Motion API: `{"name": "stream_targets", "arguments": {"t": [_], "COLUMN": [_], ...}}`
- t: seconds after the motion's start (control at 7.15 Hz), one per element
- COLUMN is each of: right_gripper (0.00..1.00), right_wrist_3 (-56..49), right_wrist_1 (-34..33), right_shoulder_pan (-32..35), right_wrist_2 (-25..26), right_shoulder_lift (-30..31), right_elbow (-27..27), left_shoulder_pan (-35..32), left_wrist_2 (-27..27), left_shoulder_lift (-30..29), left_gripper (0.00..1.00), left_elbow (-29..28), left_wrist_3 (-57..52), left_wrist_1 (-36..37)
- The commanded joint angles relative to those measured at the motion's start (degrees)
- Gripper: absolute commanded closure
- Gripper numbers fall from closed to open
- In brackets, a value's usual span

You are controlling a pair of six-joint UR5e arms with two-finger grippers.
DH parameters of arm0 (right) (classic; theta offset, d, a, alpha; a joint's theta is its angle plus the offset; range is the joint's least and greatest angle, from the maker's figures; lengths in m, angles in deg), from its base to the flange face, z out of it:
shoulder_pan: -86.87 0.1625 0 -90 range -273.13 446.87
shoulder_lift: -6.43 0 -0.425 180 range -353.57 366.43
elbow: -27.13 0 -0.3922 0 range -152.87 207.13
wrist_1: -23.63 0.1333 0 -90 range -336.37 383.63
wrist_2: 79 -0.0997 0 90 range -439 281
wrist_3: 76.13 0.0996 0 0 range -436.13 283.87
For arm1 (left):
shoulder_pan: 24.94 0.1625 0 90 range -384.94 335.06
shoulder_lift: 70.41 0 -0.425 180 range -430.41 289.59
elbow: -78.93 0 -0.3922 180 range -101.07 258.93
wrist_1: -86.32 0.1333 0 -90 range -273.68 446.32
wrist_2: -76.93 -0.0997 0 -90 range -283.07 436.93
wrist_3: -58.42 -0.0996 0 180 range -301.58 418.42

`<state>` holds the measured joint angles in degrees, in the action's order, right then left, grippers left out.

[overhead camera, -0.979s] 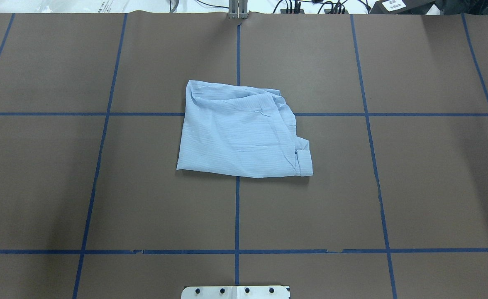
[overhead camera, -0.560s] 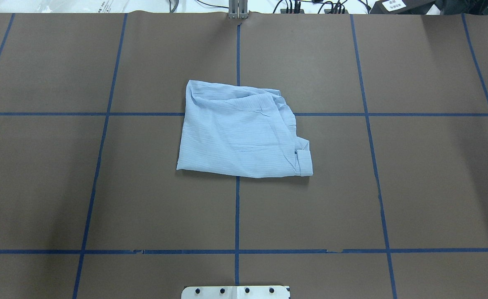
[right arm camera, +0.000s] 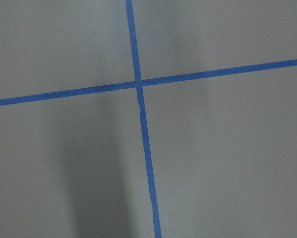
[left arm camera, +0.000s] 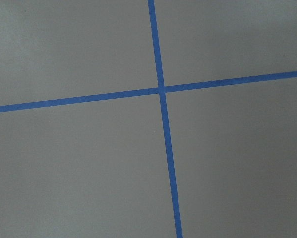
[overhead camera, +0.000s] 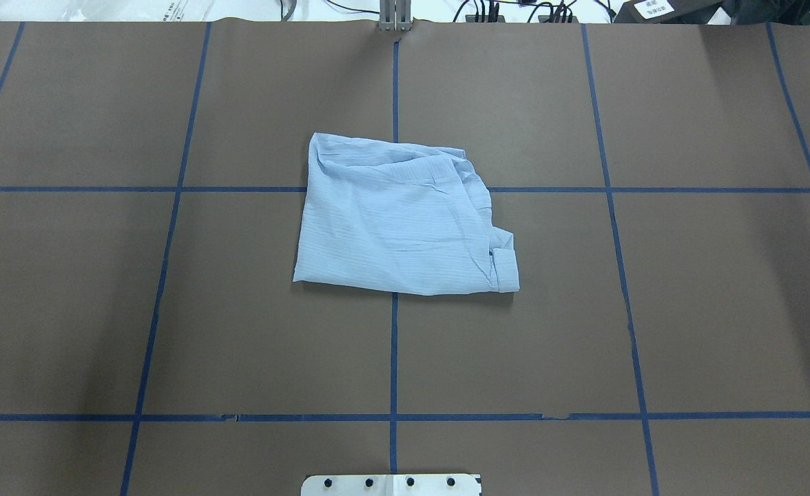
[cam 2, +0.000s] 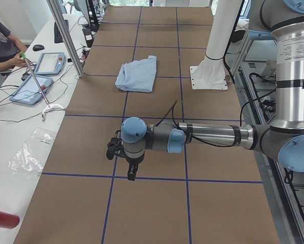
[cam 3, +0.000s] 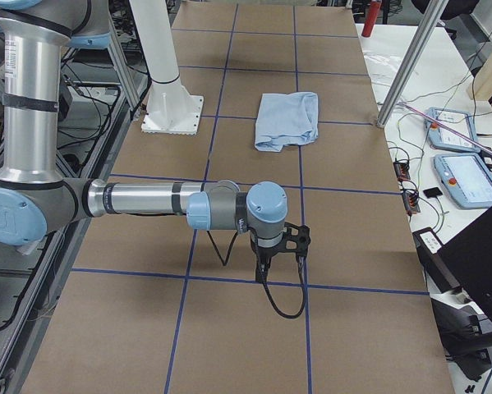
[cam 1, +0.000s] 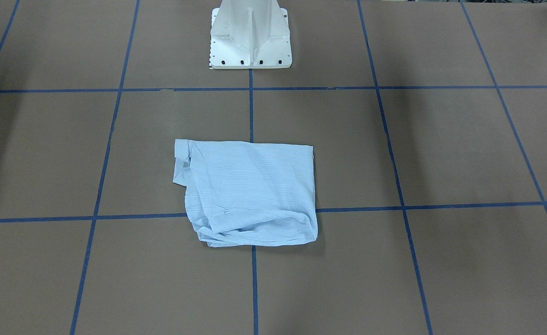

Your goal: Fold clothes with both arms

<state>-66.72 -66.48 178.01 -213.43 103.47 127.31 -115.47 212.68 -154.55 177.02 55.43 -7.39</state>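
The light blue striped shirt [overhead camera: 398, 220] lies folded into a rough rectangle at the middle of the brown table, with a cuff at its right front corner. It also shows in the front view [cam 1: 250, 190] and in both side views [cam 2: 137, 73] [cam 3: 288, 119]. My left gripper [cam 2: 130, 172] hangs over the table's left end, far from the shirt. My right gripper [cam 3: 263, 267] hangs over the table's right end, also far from it. Both show only in the side views, so I cannot tell whether they are open or shut. The wrist views show only brown table and blue tape.
The white pedestal base [cam 1: 250, 37] stands at the robot's side of the table. Blue tape lines grid the brown table [overhead camera: 687, 310]. An operator [cam 2: 0, 43] with tablets [cam 2: 39, 65] sits beyond the far edge. A metal post [cam 2: 65, 35] stands there.
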Motion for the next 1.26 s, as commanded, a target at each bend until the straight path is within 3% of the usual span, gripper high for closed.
{"name": "stream_targets", "arguments": {"t": [0.0,1.12], "right_gripper": [0.00,0.00], "right_wrist_3": [-0.09,-3.34], "right_wrist_1": [-0.07,-0.59], "right_shoulder_pan": [-0.17,-2.99], "right_wrist_2": [0.04,0.39], "right_shoulder_lift": [-0.01,-0.01], "right_elbow": [0.01,-0.08], "left_shoulder_pan": [0.00,0.00], "left_wrist_2": [0.04,-0.05], "left_shoulder_lift": [0.03,0.03], "left_gripper": [0.00,0.00], "left_elbow": [-0.09,-0.18], "left_wrist_3": [0.00,0.00], "left_wrist_1": [0.02,-0.07]}}
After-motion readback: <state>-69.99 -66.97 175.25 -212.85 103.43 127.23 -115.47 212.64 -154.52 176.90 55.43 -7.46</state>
